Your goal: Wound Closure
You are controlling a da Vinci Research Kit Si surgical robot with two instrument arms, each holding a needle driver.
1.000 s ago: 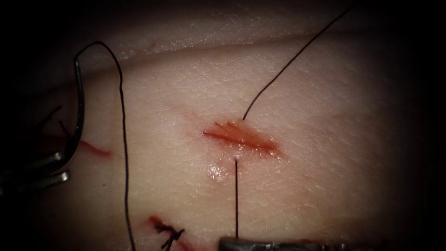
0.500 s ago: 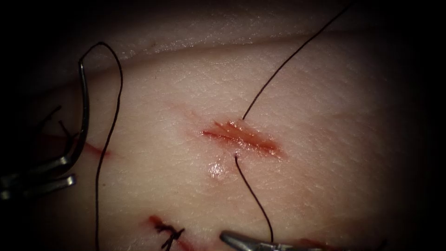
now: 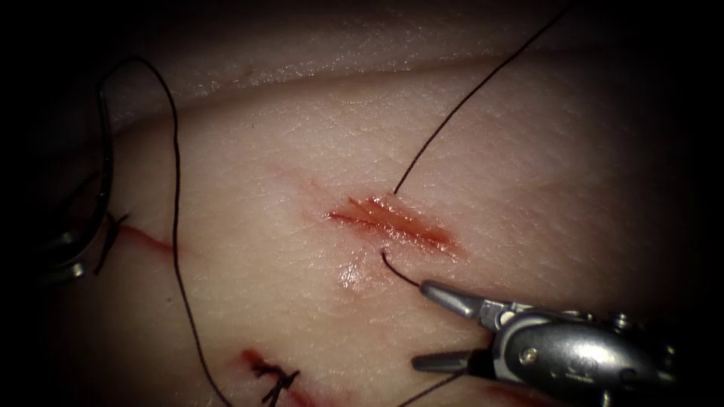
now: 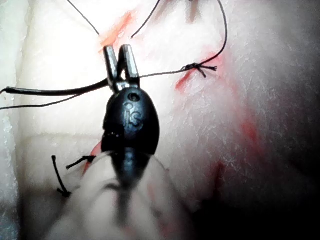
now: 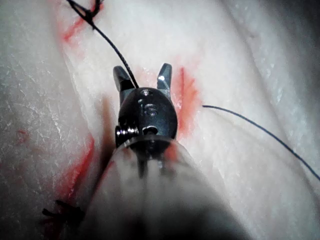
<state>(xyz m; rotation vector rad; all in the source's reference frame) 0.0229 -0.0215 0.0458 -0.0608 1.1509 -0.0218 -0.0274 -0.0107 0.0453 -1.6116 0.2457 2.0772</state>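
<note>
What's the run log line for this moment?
left tool shut on needle away from its thread end, outside tissue, left of cut | right tool open, holding nothing | thread spans cut

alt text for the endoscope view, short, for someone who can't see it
The right tool hovers open just below and right of the red cut in the tissue, holding nothing. Dark thread leaves the cut's upper edge and a short piece curls out below it. At the far left, the left tool holds the curved needle, which is clear of the tissue.
</note>
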